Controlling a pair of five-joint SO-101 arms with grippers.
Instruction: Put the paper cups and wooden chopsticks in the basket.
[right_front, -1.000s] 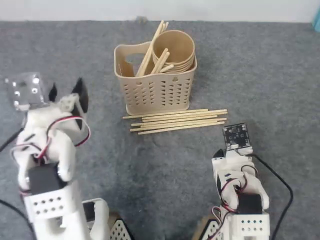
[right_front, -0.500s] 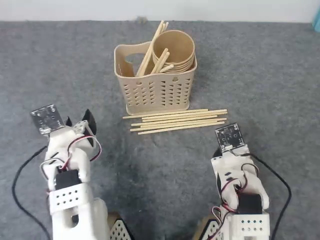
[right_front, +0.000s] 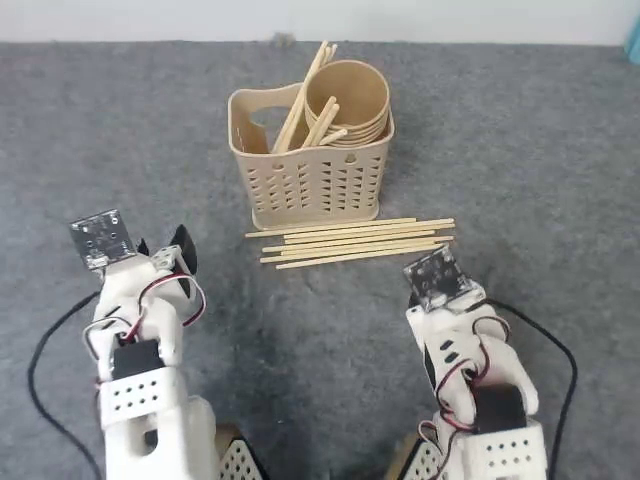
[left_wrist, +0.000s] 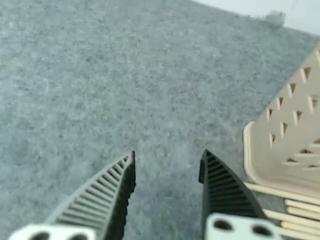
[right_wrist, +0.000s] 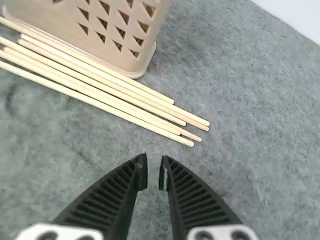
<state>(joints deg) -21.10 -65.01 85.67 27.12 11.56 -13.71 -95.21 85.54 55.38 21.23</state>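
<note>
The beige basket (right_front: 312, 175) stands at the back middle of the grey mat, holding stacked paper cups (right_front: 348, 98) and a few wooden chopsticks (right_front: 303, 100) that lean out of it. Several more loose chopsticks (right_front: 352, 241) lie side by side just in front of it. My left gripper (right_front: 163, 252) sits low at the front left, open and empty; its wrist view has the open left gripper (left_wrist: 168, 160) with the basket corner (left_wrist: 292, 140) off to one side. My right gripper (right_wrist: 152, 167) is slightly open and empty, a short way in front of the loose chopsticks' ends (right_wrist: 186, 131), with the basket (right_wrist: 95, 22) beyond.
Grey carpet-like mat (right_front: 520, 150) covers the whole table. Bare mat lies either side of the basket and between the two arms. A cable (right_front: 545, 340) loops beside the right arm's base, another cable (right_front: 40, 350) beside the left.
The left arm has drawn back and down toward the front left, its gripper still open. The right arm's wrist has edged left and forward toward the loose chopsticks.
</note>
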